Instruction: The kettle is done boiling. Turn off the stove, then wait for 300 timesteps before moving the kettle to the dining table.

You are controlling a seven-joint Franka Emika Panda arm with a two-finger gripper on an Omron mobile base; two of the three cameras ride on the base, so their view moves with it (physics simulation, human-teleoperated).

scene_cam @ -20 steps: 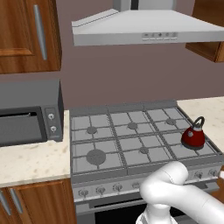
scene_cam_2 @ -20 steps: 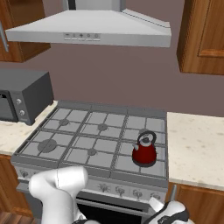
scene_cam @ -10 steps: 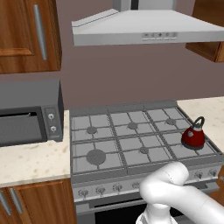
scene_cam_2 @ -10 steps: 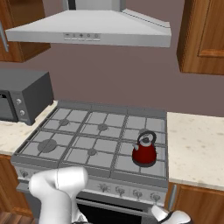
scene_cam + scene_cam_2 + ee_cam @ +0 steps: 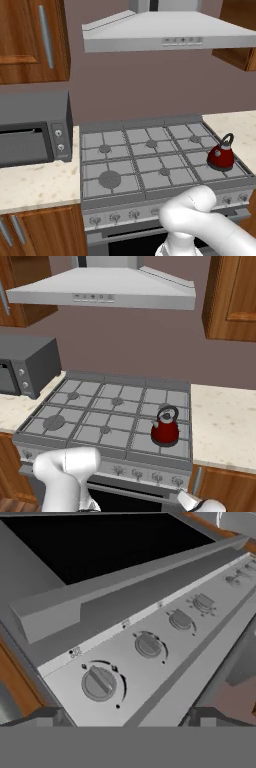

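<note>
Kitchen: brown wall, wooden cabinets in upper corners, grey range hood [image 5: 165, 35] across top of both base views.
Tabletop: beige speckled tabletop [image 5: 225, 426] on either side of the stove [image 5: 150, 160].
Stove: wide grey gas range, six burners under dark grates, centre of both base views; row of front knobs along lower edge.
Kettle: red kettle [image 5: 165, 428] with dark arched handle, upright on front burner, right of centre in right base view, far right in left base view.
Microwave: grey microwave [image 5: 30, 130] at left edge, just beside stove.
Gripper: gripper [image 5: 125, 714] low in front of knob panel, fingertips spread wide apart, gripping nothing.
Knob: nearest round knob [image 5: 99, 683] lower left of hand view, more knobs receding toward upper right.
</note>
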